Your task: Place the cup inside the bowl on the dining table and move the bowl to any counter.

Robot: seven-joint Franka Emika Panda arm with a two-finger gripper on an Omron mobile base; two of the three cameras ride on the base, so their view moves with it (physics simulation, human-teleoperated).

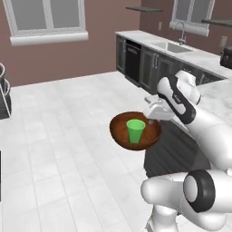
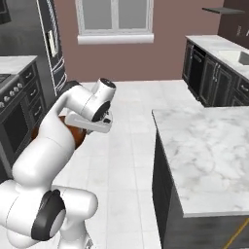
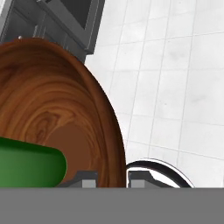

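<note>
A: Wooden, round, dark reddish-brown bowl (image 1: pixel 135 131) is carried in the air above the tiled floor (image 1: pixel 68 136), the small bright green tumbler cup (image 1: pixel 135 131) upright inside.

B: Grip?

A: The gripper (image 1: pixel 153 117) pinches the bowl's rim. Stiff, probably light; the loose cup may slide if tilted.

B: Count?

A: One bowl, one cup.

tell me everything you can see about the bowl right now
The bowl is round, dark reddish-brown, with swirling wood grain inside and a smooth rim. It is off any surface, held in the air over the white tiled floor, roughly level. The gripper is shut on its rim, one jaw inside the wall and one outside. The green cup stands upright inside it, near the middle. In the right base view a sliver of the bowl shows behind the arm.
</note>
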